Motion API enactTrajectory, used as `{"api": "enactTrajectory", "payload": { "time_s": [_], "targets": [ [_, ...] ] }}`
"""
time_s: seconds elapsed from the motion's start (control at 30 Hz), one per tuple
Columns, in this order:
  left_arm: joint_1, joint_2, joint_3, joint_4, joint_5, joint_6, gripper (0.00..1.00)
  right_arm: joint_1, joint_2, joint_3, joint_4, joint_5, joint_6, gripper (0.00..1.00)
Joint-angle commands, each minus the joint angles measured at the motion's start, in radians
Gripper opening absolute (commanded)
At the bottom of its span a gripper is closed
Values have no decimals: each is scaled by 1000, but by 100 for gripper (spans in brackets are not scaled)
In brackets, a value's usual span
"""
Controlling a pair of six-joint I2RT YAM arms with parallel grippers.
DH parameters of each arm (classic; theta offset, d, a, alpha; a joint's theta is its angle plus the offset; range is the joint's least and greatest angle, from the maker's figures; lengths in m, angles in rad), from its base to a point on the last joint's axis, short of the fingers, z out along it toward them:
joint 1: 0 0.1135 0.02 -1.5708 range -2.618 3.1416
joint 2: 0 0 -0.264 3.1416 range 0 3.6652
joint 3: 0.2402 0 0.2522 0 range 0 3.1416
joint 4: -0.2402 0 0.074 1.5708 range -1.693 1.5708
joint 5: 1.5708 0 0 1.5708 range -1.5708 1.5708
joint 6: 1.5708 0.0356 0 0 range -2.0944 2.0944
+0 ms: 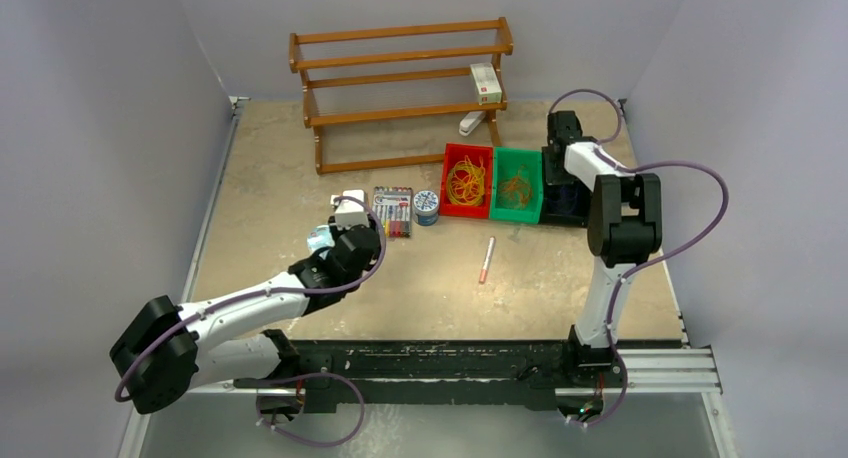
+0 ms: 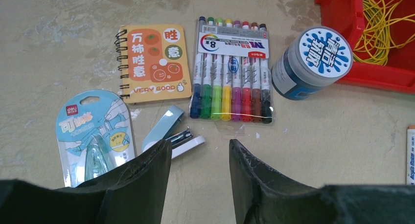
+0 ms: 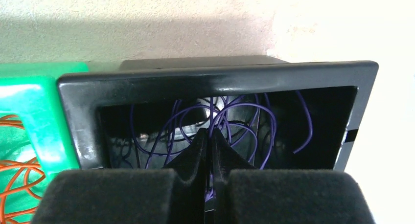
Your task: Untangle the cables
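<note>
right wrist view reveals purple cables (image 3: 244, 116) in the black bin (image 3: 215, 77), a strand pinched by the clenched right gripper (image 3: 208, 136). from above, yellow cables (image 1: 466, 181) are seen in the red bin (image 1: 468, 215), orange cables (image 1: 516, 188) in the green bin (image 1: 516, 219). the left gripper (image 2: 200, 148) is parted, empty.
</note>
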Motion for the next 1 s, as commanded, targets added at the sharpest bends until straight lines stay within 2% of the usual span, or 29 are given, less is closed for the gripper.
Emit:
{"api": "enactTrajectory", "payload": {
  "time_s": [0.0,0.17,0.5,0.63,0.77,0.87,0.97],
  "targets": [
    [7,6,50,41,4,16,47,-3,-18,24,32,-28,-3,7],
    [8,-6,77,-12,-55,-5,49,-3,-120,-14,65,-2,2,21],
    [10,-5,128,-55,-82,-10,58,-3,-330,-93,51,28,3,50],
    [13,9,148,-66,-93,-11,62,-3,-423,-135,86,6,8,57],
    [48,-6,165,-62,-35,-23,64,-3,-600,-261,283,-277,19,64],
    [201,-25,170,-68,128,-78,65,-2,-725,-363,490,-507,43,72],
    [310,-71,176,-82,177,-88,65,-1,-844,-472,675,-678,141,82]
  ]
}}
